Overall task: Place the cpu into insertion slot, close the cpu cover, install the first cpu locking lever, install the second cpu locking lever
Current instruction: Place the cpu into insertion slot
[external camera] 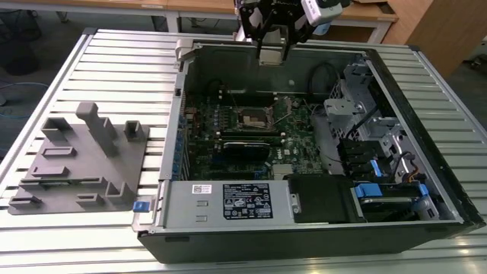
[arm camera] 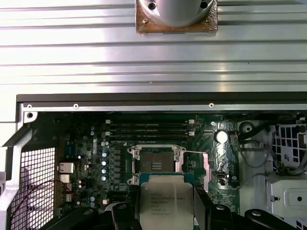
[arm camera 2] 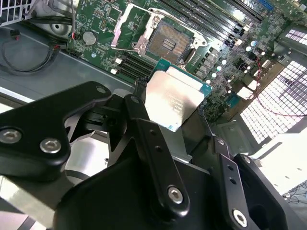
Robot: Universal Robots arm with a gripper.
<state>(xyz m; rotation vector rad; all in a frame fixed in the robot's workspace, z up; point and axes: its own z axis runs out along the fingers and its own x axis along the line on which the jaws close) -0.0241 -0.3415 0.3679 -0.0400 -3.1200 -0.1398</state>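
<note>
One cpu point(arm camera 2: 175, 98), silver top up, is pinched at its edges between the gripper's point(external camera: 272, 59) black fingers point(arm camera 2: 144, 127). It hangs in the air above the open computer case point(external camera: 171, 171), near the case's far wall in the exterior view, not touching the board. Below it the insertion slot point(arm camera 2: 168, 43) sits bare, and the cpu cover point(arm camera 2: 125, 25) is flipped open right beside it on the green motherboard point(external camera: 293, 142). Off to the exterior view's left, a grey fixture block point(external camera: 80, 157) sits on the slatted metal table point(external camera: 114, 68).
</note>
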